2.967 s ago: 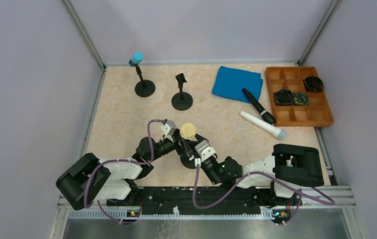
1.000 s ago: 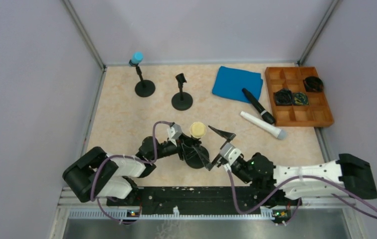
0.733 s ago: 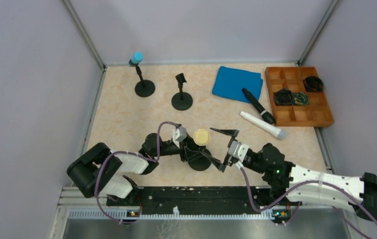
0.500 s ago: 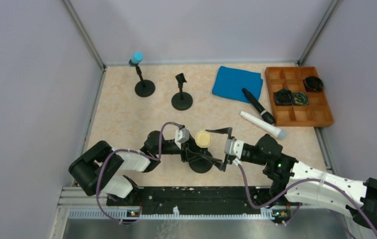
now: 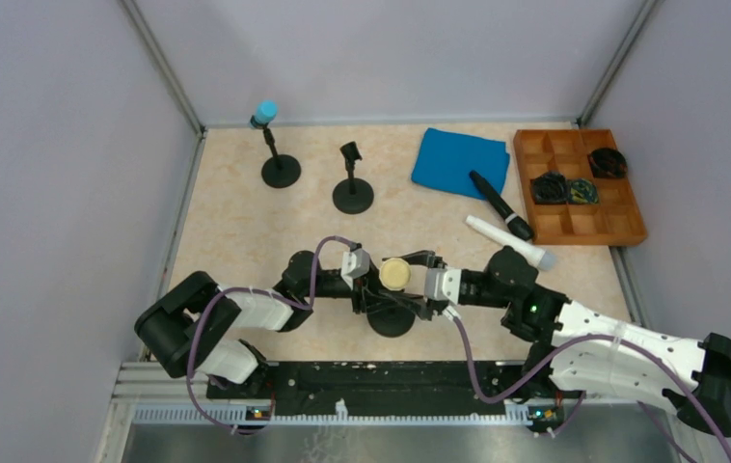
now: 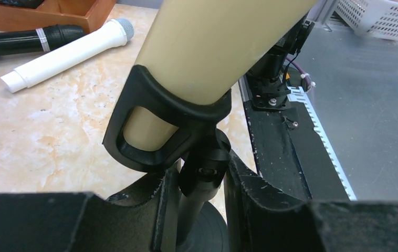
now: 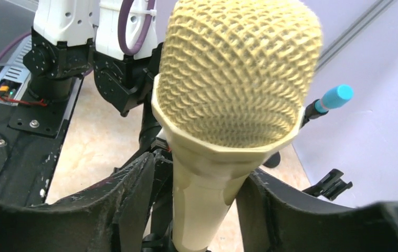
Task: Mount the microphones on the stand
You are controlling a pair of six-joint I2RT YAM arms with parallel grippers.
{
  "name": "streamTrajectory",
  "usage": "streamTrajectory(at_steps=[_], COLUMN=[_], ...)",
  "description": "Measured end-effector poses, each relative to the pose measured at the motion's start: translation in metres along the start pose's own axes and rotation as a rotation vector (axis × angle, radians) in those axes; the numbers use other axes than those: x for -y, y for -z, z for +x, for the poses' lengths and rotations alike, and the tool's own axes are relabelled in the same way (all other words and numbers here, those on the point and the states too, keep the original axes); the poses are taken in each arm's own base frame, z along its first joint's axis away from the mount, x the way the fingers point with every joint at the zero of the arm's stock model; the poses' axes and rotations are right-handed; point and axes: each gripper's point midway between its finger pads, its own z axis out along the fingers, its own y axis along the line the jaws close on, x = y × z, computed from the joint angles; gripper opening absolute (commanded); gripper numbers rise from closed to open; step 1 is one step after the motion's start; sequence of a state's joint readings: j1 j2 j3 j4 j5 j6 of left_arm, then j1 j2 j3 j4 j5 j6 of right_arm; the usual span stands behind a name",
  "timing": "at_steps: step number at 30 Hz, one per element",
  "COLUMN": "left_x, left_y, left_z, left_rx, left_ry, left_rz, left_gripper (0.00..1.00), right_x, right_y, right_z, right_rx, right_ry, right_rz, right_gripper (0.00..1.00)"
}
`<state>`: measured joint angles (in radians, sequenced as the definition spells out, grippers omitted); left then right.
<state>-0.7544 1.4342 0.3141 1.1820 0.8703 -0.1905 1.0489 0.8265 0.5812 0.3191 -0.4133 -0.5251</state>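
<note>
At the near edge of the table (image 5: pixel 236 222), just in front of the arm bases, you have the front stand (image 5: pixel 391 320) with both grippers on it. I take 12 o'clock as straight away from the bases.

The cream mic (image 5: pixel 394 274) sits in this stand's clip (image 6: pixel 186 111), head up. Its body passes down through the black loop.

Your left gripper (image 5: pixel 369 282) comes in from 9 o'clock. Its jaws are clamped on the stem of the front stand, just under the clip, one finger (image 6: pixel 160 210) on each side.

Your right gripper (image 5: pixel 419 287) comes in from 3 o'clock. Its fingers (image 7: pixel 134 194) stand on both sides of the cream mic's body, below the mesh head. They are close to it, but I cannot tell if they press it or only stand around it.

At about 2 o'clock from the front stand, the white mic (image 5: pixel 506 241) lies flat on the table, with its grey head to the right. Just beside it, farther away, lies the black mic (image 5: pixel 500 204), and its far end rests on the edge of the blue cloth (image 5: pixel 458 159). At the right of both is the wooden tray (image 5: pixel 622 230). Three of its compartments hold dark items, too small to name.

At about 11 o'clock stands the middle stand (image 5: pixel 352 193), and its clip holds nothing. Farther to the left, near the back corner, the far stand (image 5: pixel 281 172) carries the blue mic (image 5: pixel 265 111), head up.
</note>
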Motion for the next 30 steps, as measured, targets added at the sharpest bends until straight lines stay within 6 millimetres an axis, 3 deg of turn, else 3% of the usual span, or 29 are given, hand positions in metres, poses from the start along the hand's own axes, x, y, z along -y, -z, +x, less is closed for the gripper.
streamTrajectory(at_steps=[4,8,9,23,30], left_x=[0.001,-0.002,-0.003,-0.011,-0.016], left_y=[0.000,0.000,0.000,0.002,0.010], left_z=[0.001,0.001,0.001,0.005,-0.009], left_rx=[-0.003,-0.002,-0.001,0.017,0.078], left_ry=[0.001,0.014,0.027,0.243,0.233], left_rz=[0.003,-0.015,-0.024,-0.142,-0.216], left_gripper=[0.37,0.41,0.42,0.47,0.79], right_x=[0.003,0.000,-0.001,-0.002,0.000], right_y=[0.000,0.000,0.000,0.003,0.003], right_z=[-0.003,-0.003,-0.004,-0.001,-0.001], right_rx=[0.004,0.008,0.009,-0.008,-0.033], right_ry=[0.026,0.052,0.064,0.114,0.124], right_rz=[0.004,-0.021,-0.027,-0.034,0.018], right_gripper=[0.34,0.03,0.00,0.00,0.00])
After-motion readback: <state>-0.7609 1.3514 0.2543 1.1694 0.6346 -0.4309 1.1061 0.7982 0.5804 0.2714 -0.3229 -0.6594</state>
